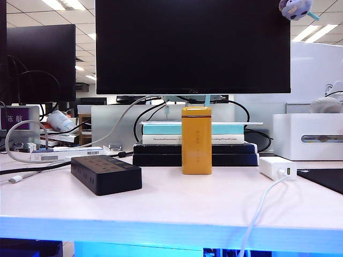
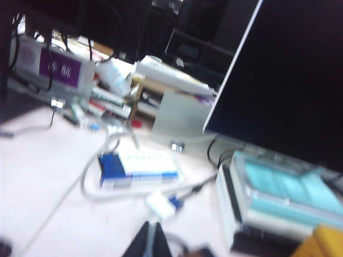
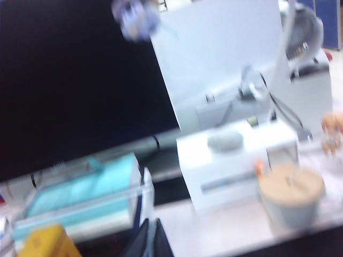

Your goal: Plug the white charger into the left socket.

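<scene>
Both tools are closed and empty: right tool (image 3: 149,238) is nearer the charger (image 1: 277,167), strip (image 1: 106,173) far left; left tool (image 2: 151,243) idle.

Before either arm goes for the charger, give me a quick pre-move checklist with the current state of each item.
1. White charger free on the table, right of the yellow tin: ok.
2. Black power strip flat, top sockets facing up: ok.
3. Left socket empty: cannot tell, holes too small to make out.
4. Left gripper shut, holding nothing, above the table's cluttered left side: not ok for grasping, must open.
5. Right gripper shut, holding nothing, near the stacked books: not ok, must open.
6. Charger cable hangs over the front edge: cannot tell whether it has slack.
</scene>
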You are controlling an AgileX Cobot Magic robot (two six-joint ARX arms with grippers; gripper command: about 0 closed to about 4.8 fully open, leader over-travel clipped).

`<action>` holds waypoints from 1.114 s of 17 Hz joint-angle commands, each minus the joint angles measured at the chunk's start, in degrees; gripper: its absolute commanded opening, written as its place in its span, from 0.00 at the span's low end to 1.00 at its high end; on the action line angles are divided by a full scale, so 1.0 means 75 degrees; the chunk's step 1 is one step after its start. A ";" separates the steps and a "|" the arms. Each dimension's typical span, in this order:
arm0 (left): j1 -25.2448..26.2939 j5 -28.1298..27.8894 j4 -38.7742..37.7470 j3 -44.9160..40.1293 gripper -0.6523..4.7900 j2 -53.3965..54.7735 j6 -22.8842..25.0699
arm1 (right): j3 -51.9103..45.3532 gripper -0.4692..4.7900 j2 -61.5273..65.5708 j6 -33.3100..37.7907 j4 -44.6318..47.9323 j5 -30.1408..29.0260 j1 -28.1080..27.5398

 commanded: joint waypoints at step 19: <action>0.0012 0.6534 -0.0309 0.3599 0.11 0.3325 0.1836 | 0.5091 0.09 0.8463 0.0090 -0.1760 -0.3229 0.1081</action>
